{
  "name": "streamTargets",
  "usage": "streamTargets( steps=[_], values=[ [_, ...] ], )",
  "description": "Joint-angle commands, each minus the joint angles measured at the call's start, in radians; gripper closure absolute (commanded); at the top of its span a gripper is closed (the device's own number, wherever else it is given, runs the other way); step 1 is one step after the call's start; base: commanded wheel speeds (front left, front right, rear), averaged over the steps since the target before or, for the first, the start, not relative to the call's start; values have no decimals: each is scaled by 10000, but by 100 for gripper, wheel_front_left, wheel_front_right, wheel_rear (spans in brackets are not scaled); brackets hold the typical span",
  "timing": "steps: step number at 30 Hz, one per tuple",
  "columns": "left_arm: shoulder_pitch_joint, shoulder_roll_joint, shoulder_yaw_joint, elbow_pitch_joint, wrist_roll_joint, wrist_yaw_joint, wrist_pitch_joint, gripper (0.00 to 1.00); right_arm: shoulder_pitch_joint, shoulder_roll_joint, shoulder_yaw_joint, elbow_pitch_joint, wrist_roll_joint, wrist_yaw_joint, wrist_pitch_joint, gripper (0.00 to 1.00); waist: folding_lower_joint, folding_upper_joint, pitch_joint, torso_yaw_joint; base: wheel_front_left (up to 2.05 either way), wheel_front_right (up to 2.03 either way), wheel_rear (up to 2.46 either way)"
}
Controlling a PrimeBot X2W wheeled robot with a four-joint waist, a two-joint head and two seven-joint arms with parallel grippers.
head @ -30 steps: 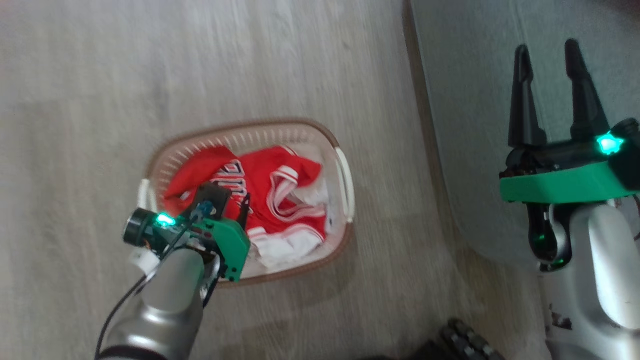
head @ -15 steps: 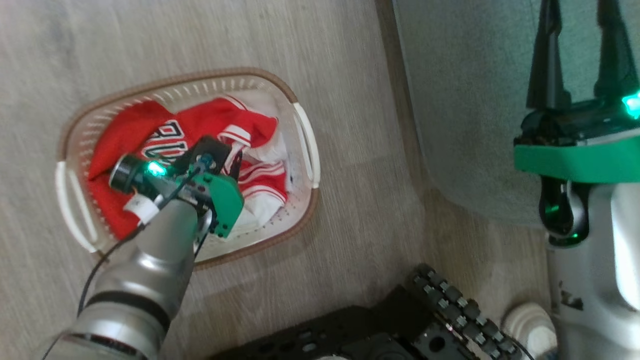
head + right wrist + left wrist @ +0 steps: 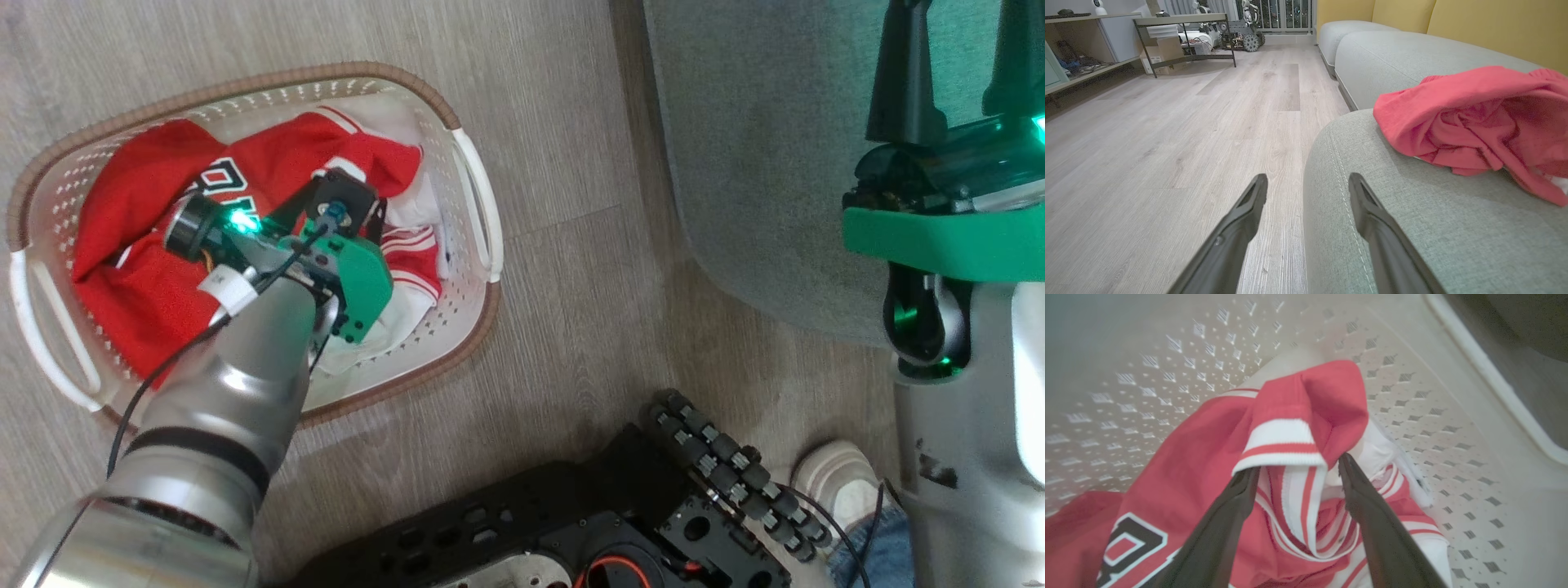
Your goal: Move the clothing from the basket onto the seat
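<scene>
The cream basket [image 3: 469, 188] stands on the wood floor with the red clothing [image 3: 139, 286] heaped inside it. My left gripper [image 3: 371, 216] reaches down into the basket. In the left wrist view it [image 3: 1299, 463] is open, its fingers straddling a fold of white-and-red striped trim [image 3: 1286, 441] beside the lettered jersey [image 3: 1180, 490]. The basket wall [image 3: 1433, 416] curves behind. My right gripper [image 3: 955, 49] hangs open and empty over the grey-green seat [image 3: 759, 163]. In the right wrist view it [image 3: 1307, 179] hovers at the seat's [image 3: 1412, 228] rounded edge, near a red garment [image 3: 1474, 118] lying on the cushion.
My black wheeled base [image 3: 718, 465] sits at the bottom of the head view, with a person's white shoe [image 3: 841, 478] beside it. Yellow back cushions [image 3: 1494, 28] rise behind the seat. A metal-legged table [image 3: 1184, 36] and shelves stand far across the floor.
The head camera has dipped and turned, so the basket shows higher and further left. My left gripper has sunk deeper into the basket, onto the clothing. The right gripper stays open.
</scene>
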Motion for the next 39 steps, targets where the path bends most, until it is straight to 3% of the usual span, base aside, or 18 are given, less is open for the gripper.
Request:
streamTargets(
  steps=[1,3,4,5,6,8,14,21,31,39],
  values=[
    [52,156,125,-26,51,154,-74,0,166,22,98,-362,56,-4,-65,0,-1,0,102,-45,0,0,0],
    [-38,191,173,14,-11,358,-103,0,155,22,89,-369,61,-4,-65,0,-1,0,148,-54,0,0,0],
    [-64,197,193,35,-45,432,-110,12,151,22,90,-377,62,-4,-65,0,-1,0,163,-56,0,0,0],
    [-80,201,212,59,-89,450,-104,31,143,22,89,-379,61,-4,-65,0,-1,0,174,-53,0,0,0],
    [-91,203,223,81,-128,441,-98,62,130,22,87,-371,57,-4,-65,0,-1,0,178,-48,0,0,0],
    [-92,198,227,108,-200,400,-134,100,112,22,80,-335,30,-4,-65,0,-1,0,145,-14,0,0,0],
    [154,84,192,-89,-508,159,-384,100,136,22,58,-106,-141,-4,-65,0,-1,0,-392,264,0,0,0],
    [729,25,-58,-1373,-738,-148,-481,100,300,22,58,310,-428,-4,-65,0,-1,0,-1415,730,0,0,0],
    [2687,372,-68,-4481,-1096,-248,-486,100,1032,22,-82,1151,-975,-4,-65,0,-1,0,-3858,1478,0,0,0],
    [3801,624,-9,-6149,-1375,-399,-487,100,2103,22,-295,1984,-1371,-4,-65,0,-1,0,-6155,2030,0,0,0]
  ],
)
